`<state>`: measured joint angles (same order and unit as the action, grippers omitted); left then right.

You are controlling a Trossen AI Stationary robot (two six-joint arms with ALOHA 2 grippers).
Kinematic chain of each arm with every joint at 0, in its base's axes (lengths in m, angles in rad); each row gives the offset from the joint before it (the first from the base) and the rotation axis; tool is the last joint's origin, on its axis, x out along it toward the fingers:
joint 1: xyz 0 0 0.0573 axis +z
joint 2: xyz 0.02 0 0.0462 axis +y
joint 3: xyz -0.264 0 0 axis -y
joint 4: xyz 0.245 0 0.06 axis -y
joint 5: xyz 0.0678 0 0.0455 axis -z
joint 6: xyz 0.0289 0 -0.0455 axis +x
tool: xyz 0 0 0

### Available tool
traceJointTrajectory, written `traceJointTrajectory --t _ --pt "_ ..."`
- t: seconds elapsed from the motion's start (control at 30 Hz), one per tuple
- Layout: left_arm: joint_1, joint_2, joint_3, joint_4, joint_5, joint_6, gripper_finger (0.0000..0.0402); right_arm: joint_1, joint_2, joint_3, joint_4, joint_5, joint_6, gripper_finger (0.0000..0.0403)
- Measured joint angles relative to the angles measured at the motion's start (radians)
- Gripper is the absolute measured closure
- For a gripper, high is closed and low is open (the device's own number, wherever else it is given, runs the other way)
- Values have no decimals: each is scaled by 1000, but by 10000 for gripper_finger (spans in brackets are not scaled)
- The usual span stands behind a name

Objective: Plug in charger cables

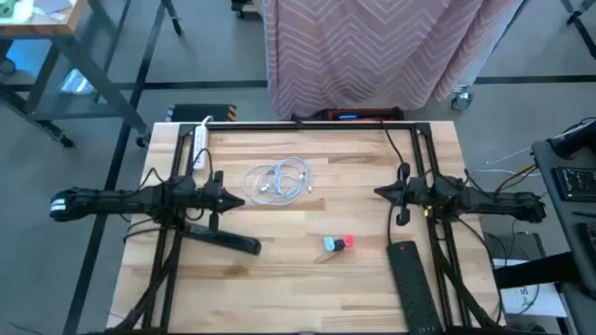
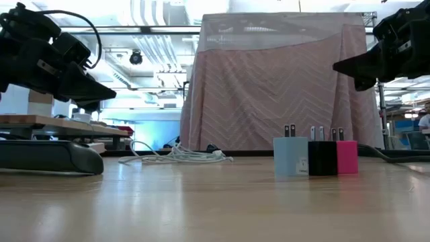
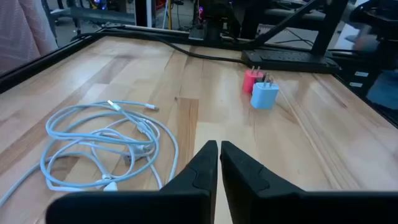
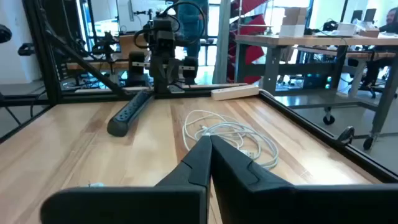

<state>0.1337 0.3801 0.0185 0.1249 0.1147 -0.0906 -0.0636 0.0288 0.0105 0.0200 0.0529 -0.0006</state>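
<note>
The charger cables (image 1: 278,180) lie in a loose white coil on the table's far middle, also in the left wrist view (image 3: 102,144), the right wrist view (image 4: 233,138) and the low view (image 2: 176,156). Three small plug blocks, light blue (image 2: 290,156), black (image 2: 322,157) and pink (image 2: 347,156), stand side by side near the table's middle front (image 1: 339,244). My left gripper (image 1: 237,201) hovers shut left of the coil. My right gripper (image 1: 380,193) hovers shut right of it. Both hang above the table.
A black power strip (image 1: 226,237) lies at the near left, another black one (image 1: 413,284) at the near right, and a white power strip (image 1: 199,147) at the far left. A pink-draped stand (image 1: 382,51) is beyond the far edge.
</note>
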Motion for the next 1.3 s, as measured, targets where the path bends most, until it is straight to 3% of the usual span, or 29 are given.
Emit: traceJointTrajectory --t 1.17,1.23,1.3 --pt "0 0 0 0 0 0 393 0 0 0 0 0 0 403" --pt "0 0 0 0 0 0 393 0 0 0 5 0 64 403" --pt "0 0 0 0 0 0 393 0 0 0 2 -21 315 403"
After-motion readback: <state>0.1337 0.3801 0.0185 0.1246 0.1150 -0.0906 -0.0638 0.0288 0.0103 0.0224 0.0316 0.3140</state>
